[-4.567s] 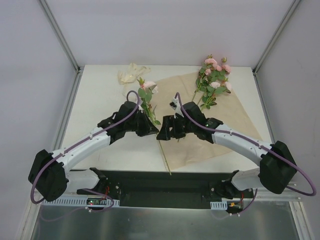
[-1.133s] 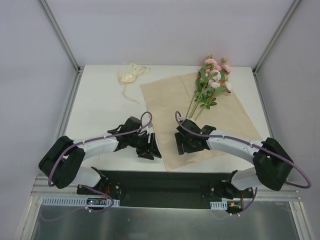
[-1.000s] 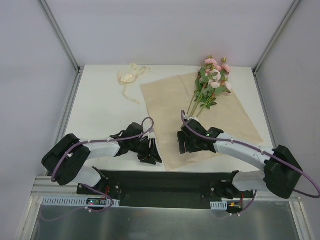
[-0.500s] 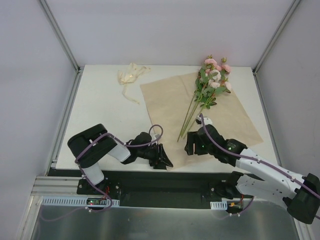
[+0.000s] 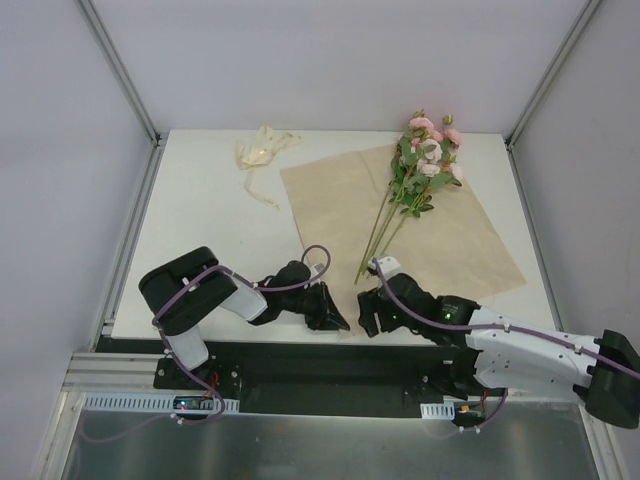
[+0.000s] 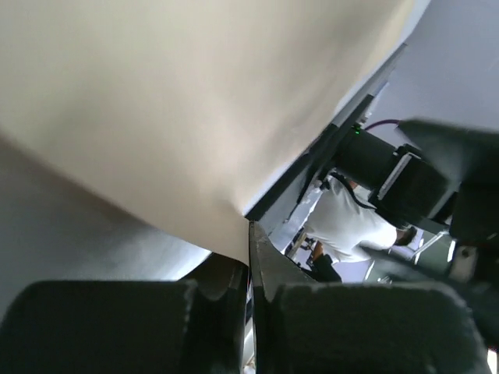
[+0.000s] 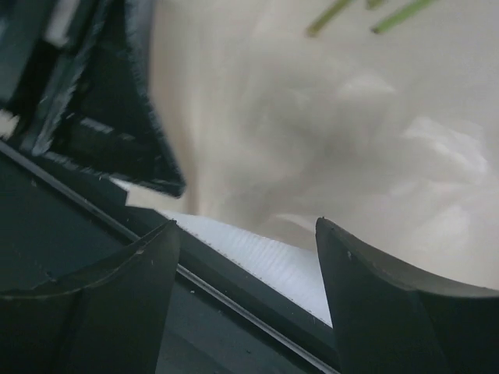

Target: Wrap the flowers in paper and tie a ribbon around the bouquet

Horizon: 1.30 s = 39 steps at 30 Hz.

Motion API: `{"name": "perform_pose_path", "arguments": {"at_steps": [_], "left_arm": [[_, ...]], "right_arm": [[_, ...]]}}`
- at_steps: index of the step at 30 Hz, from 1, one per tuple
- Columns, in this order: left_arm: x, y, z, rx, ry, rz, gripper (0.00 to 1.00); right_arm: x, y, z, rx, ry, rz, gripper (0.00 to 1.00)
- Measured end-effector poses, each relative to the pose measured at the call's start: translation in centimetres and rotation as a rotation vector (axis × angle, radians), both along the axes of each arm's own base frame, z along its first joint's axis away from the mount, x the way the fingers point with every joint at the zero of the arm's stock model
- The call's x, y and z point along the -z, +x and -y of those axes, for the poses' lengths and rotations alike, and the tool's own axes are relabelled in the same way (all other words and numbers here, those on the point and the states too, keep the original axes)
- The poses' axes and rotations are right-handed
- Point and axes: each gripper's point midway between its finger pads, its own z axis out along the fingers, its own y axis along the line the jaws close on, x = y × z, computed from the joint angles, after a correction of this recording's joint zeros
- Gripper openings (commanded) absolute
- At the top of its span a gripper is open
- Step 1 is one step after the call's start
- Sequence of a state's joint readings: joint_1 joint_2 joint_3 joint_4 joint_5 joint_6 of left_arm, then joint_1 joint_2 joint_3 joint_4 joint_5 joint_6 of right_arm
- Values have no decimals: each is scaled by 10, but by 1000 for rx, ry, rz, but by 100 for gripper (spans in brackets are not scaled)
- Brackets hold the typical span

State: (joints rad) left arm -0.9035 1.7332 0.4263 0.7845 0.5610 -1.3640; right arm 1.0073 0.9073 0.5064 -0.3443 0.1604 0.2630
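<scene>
Left gripper (image 5: 338, 323) has closed on the paper (image 5: 445, 235) at its near corner; right gripper (image 5: 367, 320), open and empty, hovers just right.

Both arms are white shells joined by bulky black housings. The left arm (image 5: 240, 302) carries a purple cable (image 5: 310, 255) that loops at 12 o'clock of its wrist. The right arm (image 5: 525, 348) has a like cable (image 5: 540, 333) along its white link. The left gripper (image 5: 340, 325) and right gripper (image 5: 368, 318) are black. Close up, the fingers (image 7: 390, 312) are matte dark wedges with grainy faces. A green light (image 6: 357, 131) glows on the right arm's black joint. At 6 o'clock sits the black base plate (image 5: 320, 375).
</scene>
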Motion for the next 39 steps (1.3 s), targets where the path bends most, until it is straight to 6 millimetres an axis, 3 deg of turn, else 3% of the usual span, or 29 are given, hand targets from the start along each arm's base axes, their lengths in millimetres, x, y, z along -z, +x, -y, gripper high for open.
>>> {"name": "perform_pose_path", "arguments": {"at_steps": [6, 11, 19, 26, 33, 38, 39], "left_arm": [[-19, 13, 16, 2, -48, 22, 0], [-27, 23, 12, -16, -67, 15, 0], [-37, 32, 11, -27, -98, 15, 0], [-48, 37, 12, -35, -136, 10, 0], [-64, 50, 10, -61, -194, 26, 0], [-68, 52, 10, -67, -210, 23, 0], [-69, 53, 11, -67, -215, 26, 4]], "right_arm": [[-3, -18, -23, -220, -86, 183, 74], [-5, -10, -27, -261, -134, 277, 72], [11, -3, -36, -325, -227, 298, 59], [12, 1, -44, -335, -234, 301, 38], [8, 12, -47, -293, -189, 291, 25], [7, 17, -46, -271, -176, 279, 1], [7, 18, -46, -266, -169, 275, 1]]}}
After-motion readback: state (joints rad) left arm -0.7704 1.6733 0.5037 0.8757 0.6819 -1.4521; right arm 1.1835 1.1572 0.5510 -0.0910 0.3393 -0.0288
